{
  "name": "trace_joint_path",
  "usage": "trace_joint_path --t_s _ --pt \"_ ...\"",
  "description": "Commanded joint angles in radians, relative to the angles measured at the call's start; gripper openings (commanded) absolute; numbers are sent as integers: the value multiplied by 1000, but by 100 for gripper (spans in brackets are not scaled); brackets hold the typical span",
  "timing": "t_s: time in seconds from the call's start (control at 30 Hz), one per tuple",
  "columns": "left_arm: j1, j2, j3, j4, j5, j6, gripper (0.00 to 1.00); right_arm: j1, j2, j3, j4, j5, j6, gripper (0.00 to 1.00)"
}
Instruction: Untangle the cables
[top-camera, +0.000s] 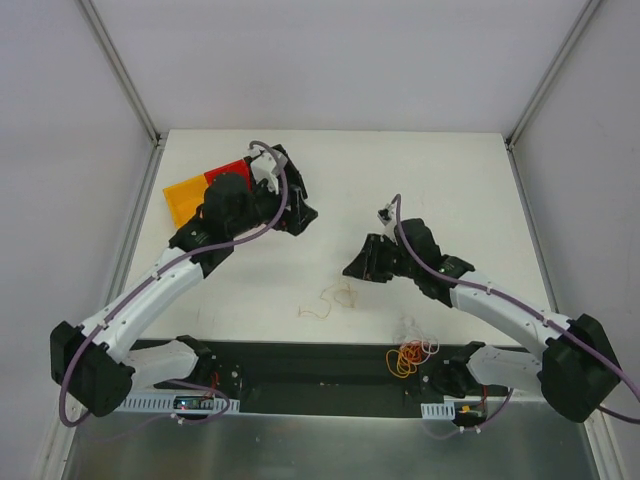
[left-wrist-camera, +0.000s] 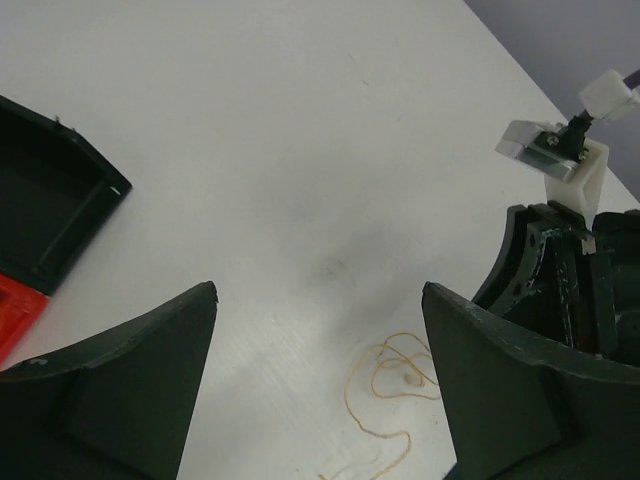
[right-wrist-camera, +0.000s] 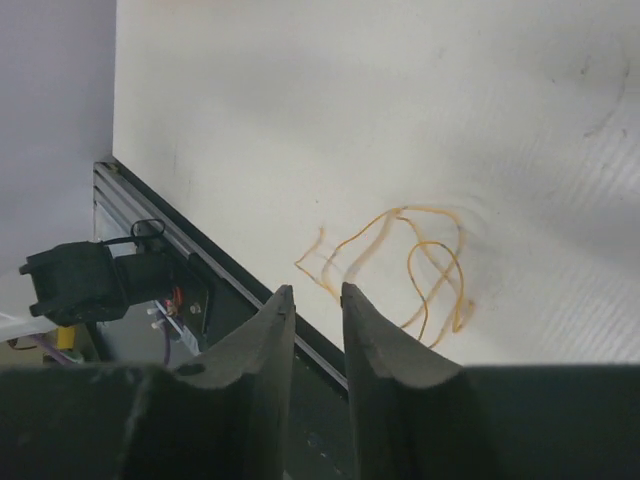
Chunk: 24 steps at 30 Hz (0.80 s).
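Note:
A thin yellow cable (top-camera: 336, 298) lies loosely looped on the white table. It shows in the left wrist view (left-wrist-camera: 395, 385) and the right wrist view (right-wrist-camera: 420, 270). A small tangle of orange, red and yellow cables (top-camera: 409, 357) sits near the right arm's base. My left gripper (top-camera: 300, 215) (left-wrist-camera: 320, 292) hangs wide open above the table, the yellow cable farther on between its fingers' lines, untouched. My right gripper (top-camera: 352, 268) (right-wrist-camera: 316, 290) is just right of the loose cable, its jaws a narrow gap apart with nothing between them.
Orange (top-camera: 186, 197) and red (top-camera: 231, 170) open bins stand at the back left under the left arm, with a black tray corner (left-wrist-camera: 55, 205) beside them. A black rail (top-camera: 320, 365) runs along the near edge. The right arm's wrist (left-wrist-camera: 560, 270) stands close to the left gripper's right finger.

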Motion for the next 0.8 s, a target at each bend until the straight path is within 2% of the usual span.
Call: trace_joint_path --t_s 0.0,0.03,0.07,0.1,0.2,0.33,0.5,0.67,0.77 --pt "5 78 73 -32 203 -64 81 -20 -57 42 -190 27 -70 44" --pt "5 95 82 -43 219 -69 81 -23 -87 65 -321 102 -89 56" --pt "5 115 90 -52 228 -69 80 -26 -110 99 -446 191 -95 59" --pt "5 132 97 -66 226 -67 80 -29 -130 132 -596 260 -98 60" --pt "5 164 108 -88 217 -67 80 -23 -189 192 -902 394 -78 62" --pt "3 207 122 -100 258 -87 80 -20 -282 121 -1075 371 -57 63" --pt "-9 282 142 -104 344 -121 80 -11 -371 -56 -986 323 23 64" --pt "-52 362 171 -144 375 -106 80 23 -284 -125 -858 325 48 64" --pt "-81 444 223 -212 401 -87 80 52 -215 -162 -821 345 72 59"
